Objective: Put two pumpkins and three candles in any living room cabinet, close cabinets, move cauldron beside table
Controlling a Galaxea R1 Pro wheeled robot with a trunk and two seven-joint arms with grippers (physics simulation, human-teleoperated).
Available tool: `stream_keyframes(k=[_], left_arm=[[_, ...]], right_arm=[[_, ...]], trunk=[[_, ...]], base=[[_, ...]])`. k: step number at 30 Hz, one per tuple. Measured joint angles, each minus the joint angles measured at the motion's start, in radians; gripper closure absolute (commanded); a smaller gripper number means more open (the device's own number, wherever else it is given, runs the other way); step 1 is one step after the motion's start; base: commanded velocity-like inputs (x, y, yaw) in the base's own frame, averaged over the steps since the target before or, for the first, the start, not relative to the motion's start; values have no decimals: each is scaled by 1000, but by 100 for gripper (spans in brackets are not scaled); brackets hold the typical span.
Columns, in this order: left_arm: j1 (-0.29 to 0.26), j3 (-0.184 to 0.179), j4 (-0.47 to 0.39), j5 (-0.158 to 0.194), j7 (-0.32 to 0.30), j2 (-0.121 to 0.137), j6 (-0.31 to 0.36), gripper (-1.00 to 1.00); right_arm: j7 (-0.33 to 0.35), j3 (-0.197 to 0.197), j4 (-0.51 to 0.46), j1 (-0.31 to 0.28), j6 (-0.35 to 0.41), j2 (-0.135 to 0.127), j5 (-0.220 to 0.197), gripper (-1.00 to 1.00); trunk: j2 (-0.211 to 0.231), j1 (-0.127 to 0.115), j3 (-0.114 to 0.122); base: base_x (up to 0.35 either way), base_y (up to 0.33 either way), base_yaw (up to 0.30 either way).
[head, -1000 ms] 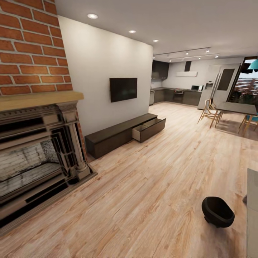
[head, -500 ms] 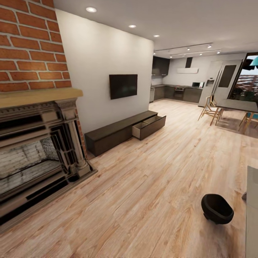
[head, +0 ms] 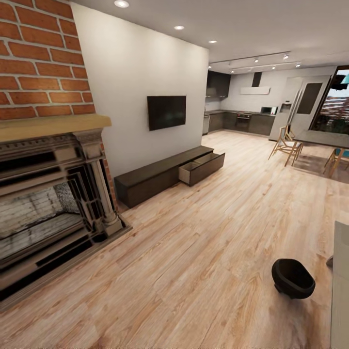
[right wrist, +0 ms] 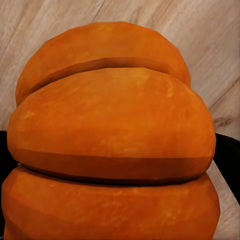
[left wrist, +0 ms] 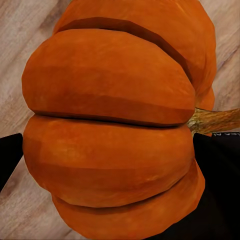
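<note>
In the left wrist view a bright-orange ribbed pumpkin (left wrist: 110, 85) with a short stem sits between the black fingers (left wrist: 220, 165) of my left gripper (left wrist: 115, 160), which is shut on it above the wood floor. The right wrist view has the second pumpkin (right wrist: 110, 115) held the same way in my right gripper (right wrist: 115, 160), shut on it. In the head view the long dark-brown cabinet (head: 155, 177) stands along the white wall, one drawer (head: 202, 168) at its right end pulled open. The black cauldron (head: 292, 277) sits on the floor at the lower right. The candles are out of view.
A brick fireplace (head: 48, 208) with a wooden mantel stands close on the left. A TV (head: 166, 111) hangs above the cabinet. Wooden chairs (head: 286, 145) and dark dining furniture stand far right, the kitchen behind. A pale edge (head: 341, 281) borders the right side. Open wood floor lies between.
The whole head picture has shifted slightly upward, so the camera has moved. The cabinet drawer stays open and the cauldron stays in place on the floor.
</note>
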Motion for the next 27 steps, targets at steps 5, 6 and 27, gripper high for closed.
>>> stream_keyframes(k=[5, 6, 27], left_arm=[[0, 0, 0, 0, 0, 0, 0, 100], [0, 0, 0, 0, 0, 0, 0, 100], [0, 0, 1, 0, 0, 0, 0, 100]], right_arm=[[-1, -1, 0, 0, -1, 1, 0, 100], [-1, -1, 0, 0, -1, 1, 0, 100], [-3, -1, 0, 0, -2, 1, 0, 100]], trunk=[[0, 0, -8], [0, 0, -10], [0, 0, -44]], base=[[0, 0, 0], [0, 0, 0], [0, 0, 0]])
